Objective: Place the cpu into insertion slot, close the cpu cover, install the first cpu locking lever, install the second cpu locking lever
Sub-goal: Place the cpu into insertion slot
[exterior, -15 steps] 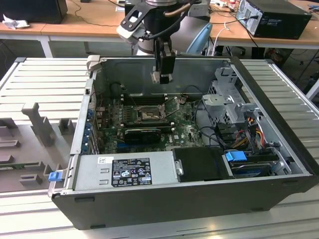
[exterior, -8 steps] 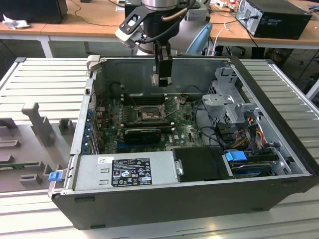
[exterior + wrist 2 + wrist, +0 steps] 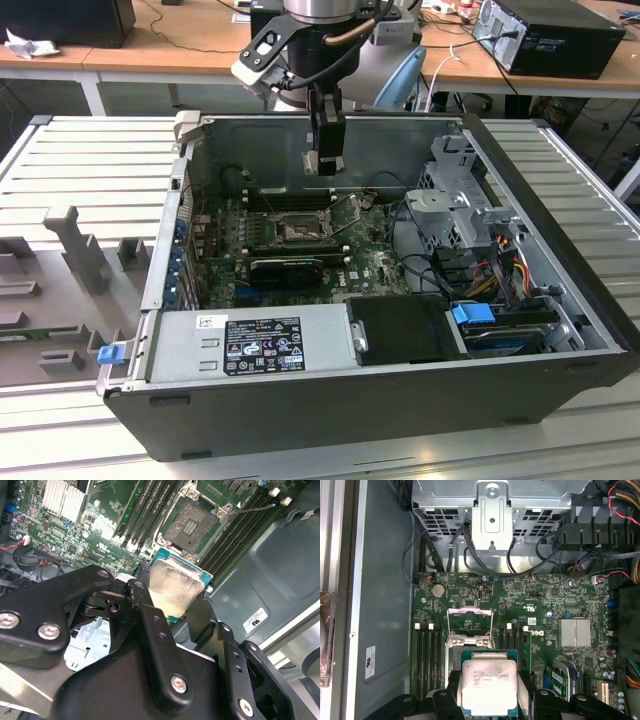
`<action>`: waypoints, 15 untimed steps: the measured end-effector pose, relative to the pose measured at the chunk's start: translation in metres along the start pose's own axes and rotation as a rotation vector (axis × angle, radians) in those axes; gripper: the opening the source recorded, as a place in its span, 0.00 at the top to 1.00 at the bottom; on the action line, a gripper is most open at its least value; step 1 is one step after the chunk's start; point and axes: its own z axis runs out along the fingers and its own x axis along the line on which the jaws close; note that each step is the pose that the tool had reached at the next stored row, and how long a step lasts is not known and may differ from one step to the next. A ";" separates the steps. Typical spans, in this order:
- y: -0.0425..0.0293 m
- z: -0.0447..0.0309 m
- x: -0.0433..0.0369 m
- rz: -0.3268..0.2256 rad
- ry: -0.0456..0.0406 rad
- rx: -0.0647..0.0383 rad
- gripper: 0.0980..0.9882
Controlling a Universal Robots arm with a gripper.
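Observation:
My gripper [image 3: 175,592] is shut on the cpu [image 3: 176,586], a flat square chip with a pale silver top and a green edge, held by two opposite sides between the black fingers [image 3: 146,582]. In the first wrist view the cpu [image 3: 487,686] shows in the same grip. It hangs in the air above the green board, apart from the insertion slot [image 3: 192,524], whose dark pin field lies bare. The cpu cover [image 3: 470,611] stands raised off the socket. In the exterior view the gripper [image 3: 325,163] hovers above and slightly behind the insertion slot [image 3: 298,230].
The board lies inside an open computer case [image 3: 300,130] with high walls. Long black memory slots [image 3: 150,510] flank the socket. A black expansion card [image 3: 285,268], a grey power supply [image 3: 250,345], a metal drive cage [image 3: 450,200] and loose cables [image 3: 500,260] crowd the case.

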 end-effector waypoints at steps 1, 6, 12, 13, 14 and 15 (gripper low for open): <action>-0.0001 0.0005 0.0000 0.000 0.0000 0.000 0.52; -0.0003 0.0024 0.0000 0.002 -0.0002 0.000 0.52; -0.0009 0.0049 -0.0001 0.006 -0.0005 0.000 0.52; -0.0014 0.0054 -0.0001 0.008 -0.0006 0.000 0.52; -0.0024 0.0066 -0.0001 0.009 -0.0008 0.000 0.52; -0.0040 0.0080 -0.0001 0.009 -0.0007 0.000 0.52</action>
